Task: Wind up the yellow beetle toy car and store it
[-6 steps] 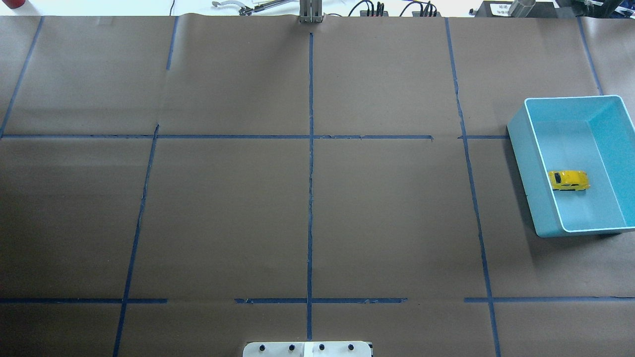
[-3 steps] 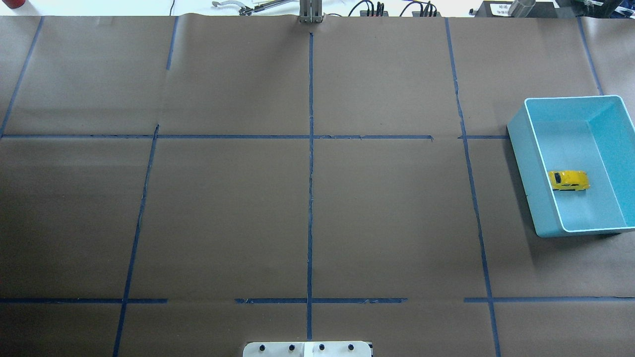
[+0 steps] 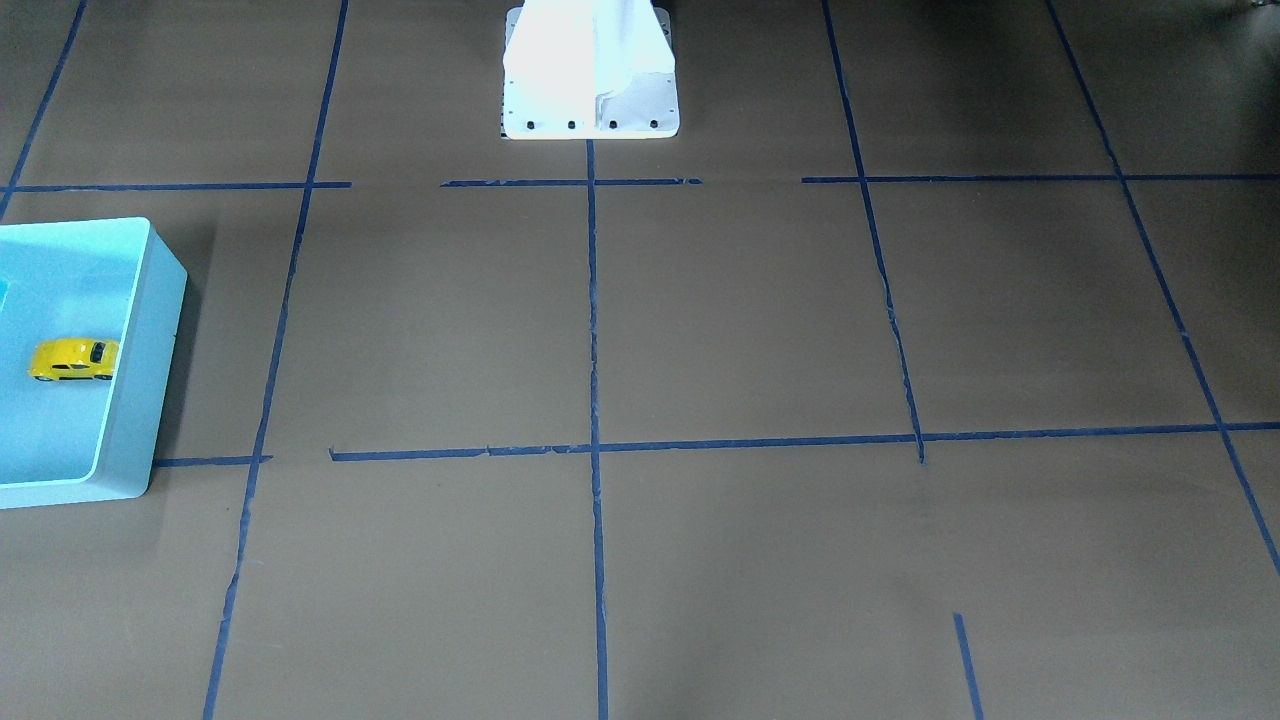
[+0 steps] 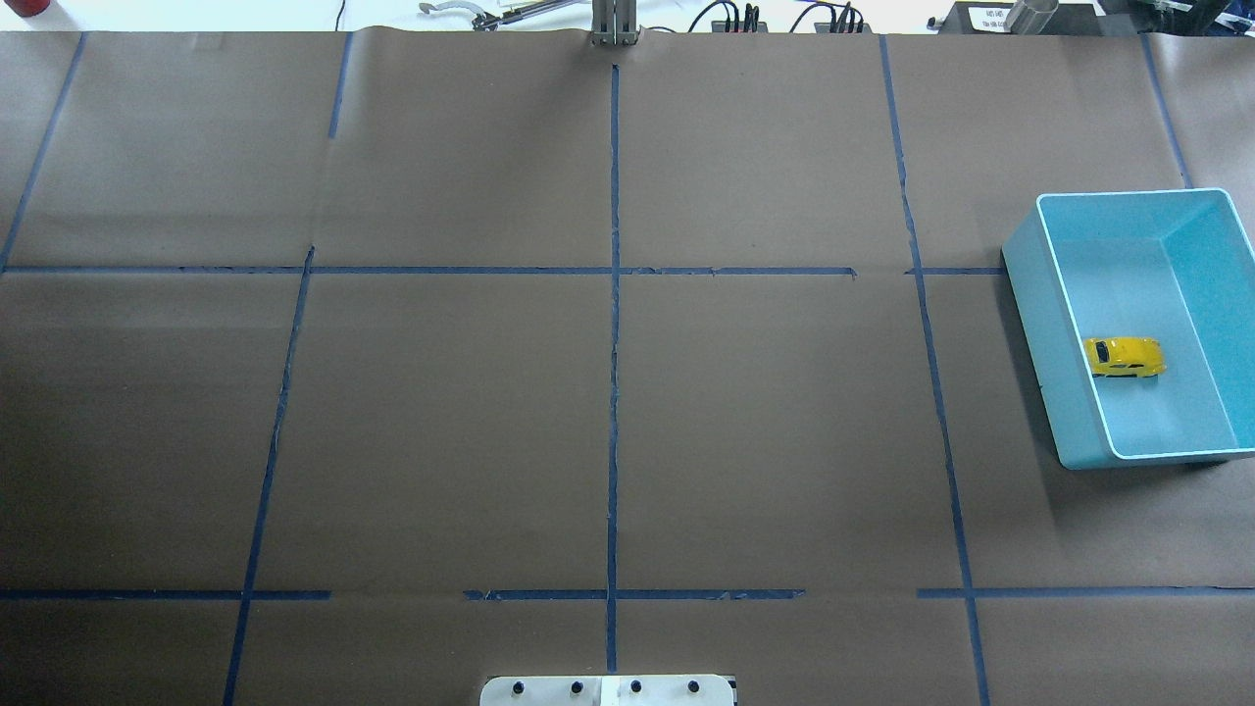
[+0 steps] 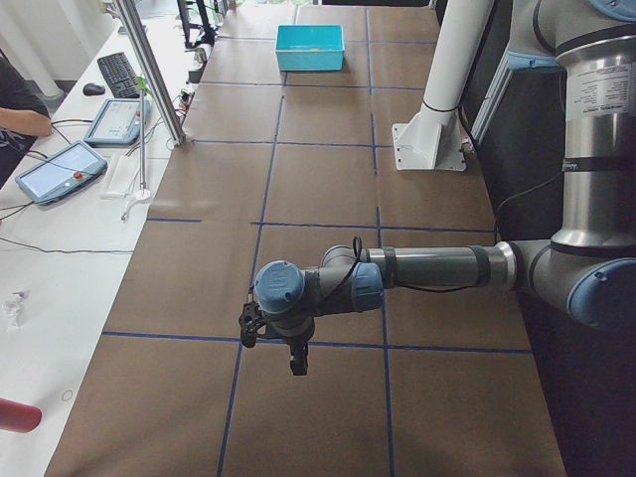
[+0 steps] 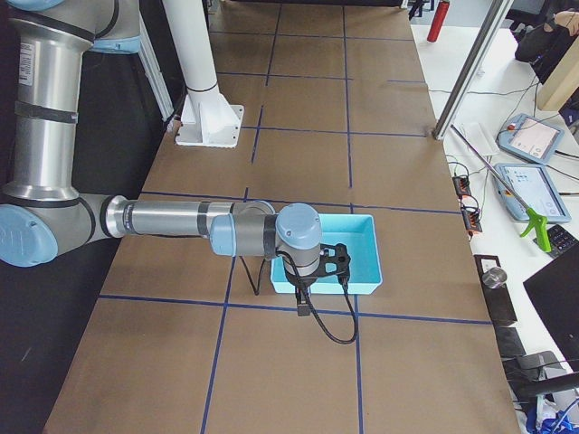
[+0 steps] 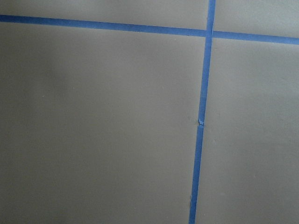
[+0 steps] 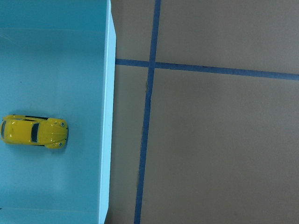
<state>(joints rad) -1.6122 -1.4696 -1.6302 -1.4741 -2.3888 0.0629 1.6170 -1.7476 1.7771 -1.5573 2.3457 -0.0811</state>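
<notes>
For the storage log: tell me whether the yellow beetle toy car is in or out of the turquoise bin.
In. The yellow beetle toy car rests on the floor of the turquoise bin, enclosed by its walls.

Even, bright light (soft shadows)

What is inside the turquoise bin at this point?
Only the yellow beetle toy car, standing on its wheels on the floor of the turquoise bin, apart from the walls. The car's underside is covered, so nothing beneath it can be seen.
</notes>
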